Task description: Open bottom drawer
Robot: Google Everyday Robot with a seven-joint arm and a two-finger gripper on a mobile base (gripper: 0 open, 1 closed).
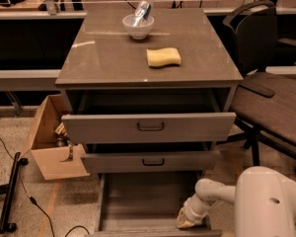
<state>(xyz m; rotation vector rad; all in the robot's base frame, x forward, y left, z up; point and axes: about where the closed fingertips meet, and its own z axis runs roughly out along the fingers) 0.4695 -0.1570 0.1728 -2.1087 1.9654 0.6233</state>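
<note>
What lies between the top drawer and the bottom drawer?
The middle drawer, partly open, in the camera view; the gripper is at the right front corner of the bottom drawer.

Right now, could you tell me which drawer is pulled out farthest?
The bottom drawer: its floor shows well beyond the fronts of the middle drawer and top drawer. The gripper is at its front edge.

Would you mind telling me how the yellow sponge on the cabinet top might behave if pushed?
The sponge looks like foam, so probably light and squashy. Lying flat on the glossy cabinet top, it should slide, not roll. The gripper sits low, at the open bottom drawer's right front.
</note>
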